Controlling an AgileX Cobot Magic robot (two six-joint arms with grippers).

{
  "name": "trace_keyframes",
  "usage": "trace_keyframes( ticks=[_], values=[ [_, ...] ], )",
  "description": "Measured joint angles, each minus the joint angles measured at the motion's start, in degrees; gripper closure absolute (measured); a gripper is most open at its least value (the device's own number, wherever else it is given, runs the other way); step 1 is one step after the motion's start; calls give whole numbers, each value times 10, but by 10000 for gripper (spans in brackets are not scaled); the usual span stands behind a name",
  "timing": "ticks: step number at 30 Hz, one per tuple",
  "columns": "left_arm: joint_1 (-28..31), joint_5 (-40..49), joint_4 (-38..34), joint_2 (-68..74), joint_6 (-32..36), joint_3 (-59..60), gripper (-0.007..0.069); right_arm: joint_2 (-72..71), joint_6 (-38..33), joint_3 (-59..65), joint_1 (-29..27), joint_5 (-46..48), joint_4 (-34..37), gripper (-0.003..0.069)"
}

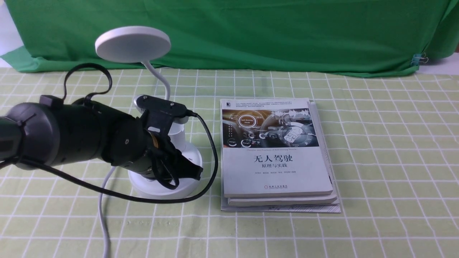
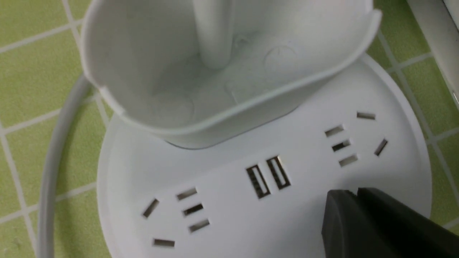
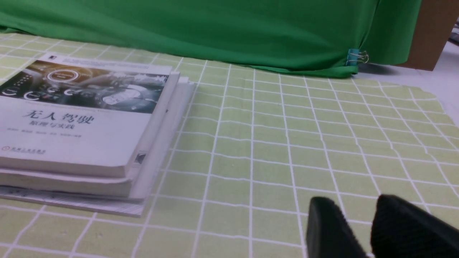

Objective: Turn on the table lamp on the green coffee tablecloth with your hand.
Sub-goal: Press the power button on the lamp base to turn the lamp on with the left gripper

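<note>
L arm reaches low across the counter to the table lamp, which stands on the green coffee tablecloth, left of centre and just beside a stack of books. The L jaws are clenched on nothing, tips pressed together into one blunt point, prob. a better shape for prodding a switch than for grasping. In the L wrist view they hang right over the lamp's round base, near its edge by the USB ports and one socket group; whether they touch it can't be told. No button shows in any view, so the switch likely lies under or past the tips. The disc head shows no glow: task not yet done. Its white cord runs toward the camera, below the arm. The R jaws, seen only in the R wrist view, are parted w/ nothing btwn them, well above bare cloth, well apart from the lamp. That seems sensible, since one arm should suffice.
</note>
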State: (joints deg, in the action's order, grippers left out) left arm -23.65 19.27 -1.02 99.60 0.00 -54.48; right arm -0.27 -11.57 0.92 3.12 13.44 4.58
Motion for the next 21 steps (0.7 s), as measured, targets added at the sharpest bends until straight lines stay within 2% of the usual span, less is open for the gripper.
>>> trace_keyframes(
  ticks=[11,17,21],
  values=[
    [0,8,1,-8,-4,-1,610,0,0,0,0,0,0,414],
    [0,69,-2,-75,-13,2,610,0,0,0,0,0,0,414],
    [0,103,-32,-152,6,51,610,0,0,0,0,0,0,414]
  ],
)
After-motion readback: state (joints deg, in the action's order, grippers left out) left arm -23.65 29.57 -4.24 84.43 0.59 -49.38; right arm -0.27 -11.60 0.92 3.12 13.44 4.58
